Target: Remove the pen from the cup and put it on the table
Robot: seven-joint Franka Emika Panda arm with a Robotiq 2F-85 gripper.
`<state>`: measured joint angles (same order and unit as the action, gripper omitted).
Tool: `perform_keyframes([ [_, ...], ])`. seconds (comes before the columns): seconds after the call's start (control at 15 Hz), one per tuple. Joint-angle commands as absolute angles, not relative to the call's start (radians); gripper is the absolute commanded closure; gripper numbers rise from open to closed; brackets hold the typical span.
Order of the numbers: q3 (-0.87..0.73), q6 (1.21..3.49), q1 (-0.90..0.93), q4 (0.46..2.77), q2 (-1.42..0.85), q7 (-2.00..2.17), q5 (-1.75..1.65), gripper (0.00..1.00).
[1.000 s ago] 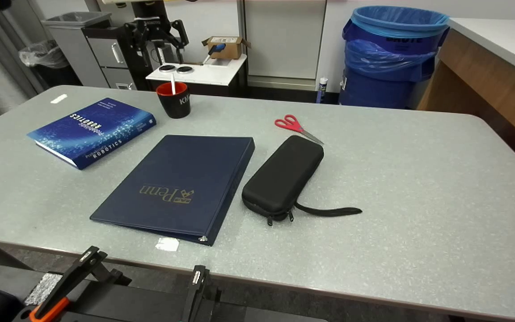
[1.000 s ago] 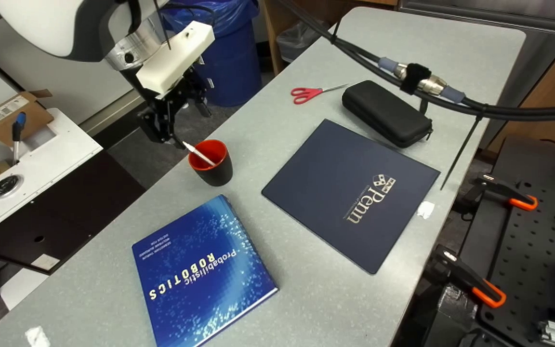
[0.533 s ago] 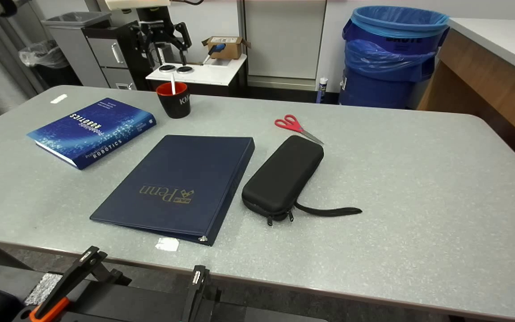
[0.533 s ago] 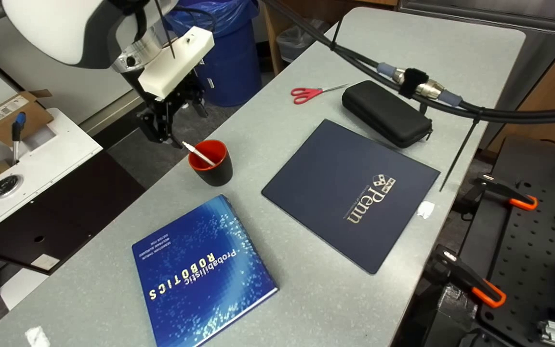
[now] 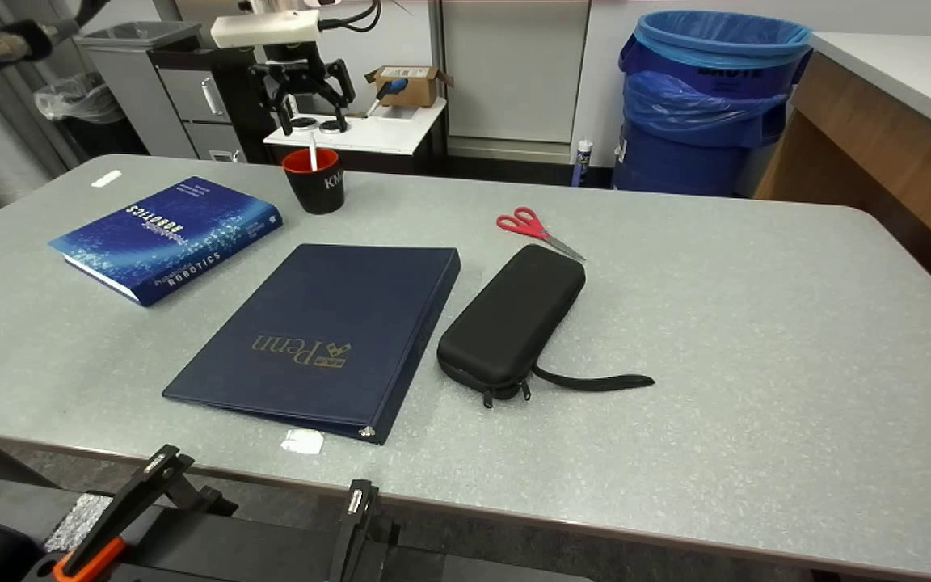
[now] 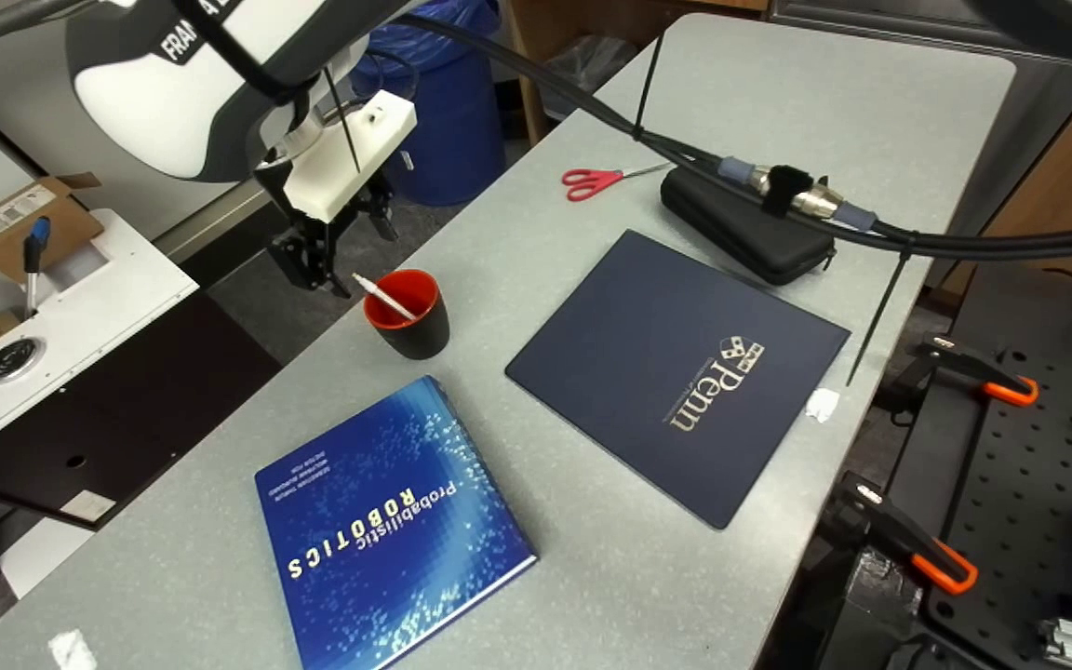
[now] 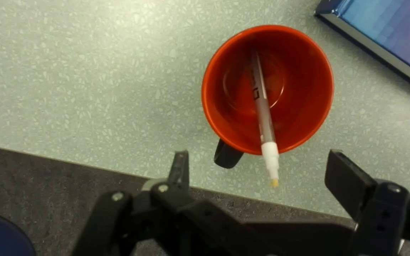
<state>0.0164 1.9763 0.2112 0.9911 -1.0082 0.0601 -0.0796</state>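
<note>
Near the edge of the table (image 5: pixel 724 364), cup (image 5: pixel 316 192) stands upright, black with white lettering outside, red within. Pen (image 7: pixel 263 110) in the cup, tilted against the rim, its white end sticking out toward that edge. Gripper (image 5: pixel 313 128) hangs just by the pen's end, pointing down, jaws wide; in the wrist view that end shows between the fingers (image 7: pixel 349 181), apart from both; whether level with it or above, cannot tell. Book (image 5: pixel 166 230) lies flat just beside the cup. Binder (image 5: pixel 320 315) near both, Penn on its cover. Case (image 5: pixel 514 315), black, lies beside the binder. Scissors (image 5: pixel 542 234), red-handled, at the case's end; cannot tell whether the blades touch it. Cable (image 6: pixel 1011 247) crosses in front of the case in an exterior view.
</note>
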Motion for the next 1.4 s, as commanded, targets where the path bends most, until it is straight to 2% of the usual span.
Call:
perform_keyframes([
  [0.0,0.018,1.965,0.222,0.895,-1.07,0.068,-0.089,0.0],
  [0.13,0.022,1.954,0.224,0.877,-1.084,0.062,-0.085,0.0],
  [0.2,0.026,1.947,0.225,0.871,-1.089,0.057,-0.082,0.25],
  [0.33,0.026,1.948,0.23,0.866,-1.092,0.061,-0.083,0.34],
  [0.53,0.028,1.95,0.231,0.853,-1.1,0.056,-0.081,0.6],
  [0.87,0.026,1.957,0.23,0.854,-1.094,0.054,-0.076,0.98],
  [1.0,0.027,1.955,0.227,0.853,-1.093,0.054,-0.073,1.0],
  [1.33,0.02,1.933,0.229,0.902,-1.023,0.065,-0.077,0.98],
])
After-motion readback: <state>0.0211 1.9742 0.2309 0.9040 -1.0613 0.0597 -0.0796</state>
